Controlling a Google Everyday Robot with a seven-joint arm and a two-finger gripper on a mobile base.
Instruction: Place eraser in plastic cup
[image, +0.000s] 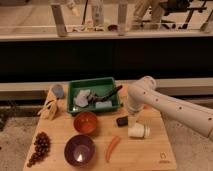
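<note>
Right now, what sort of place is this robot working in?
Probably a robot test bench in an office or lab: a wooden board with a green tray and grapes, a railing and chair behind, the gripper over the cup.

A light wooden table (60, 131) carries a green tray (93, 82) at the back, with a small grey object (58, 90) just left of it and a pale yellowish thing (49, 108) at the left edge. In front lie an orange-red bowl (86, 121), a purple bowl (79, 149), a dark red grape cluster (39, 147), an orange carrot-like piece (113, 147), the dark eraser (121, 120) and the plastic cup (138, 131). The gripper (134, 120) hangs just above the cup, beside the eraser, jaws apart
</note>
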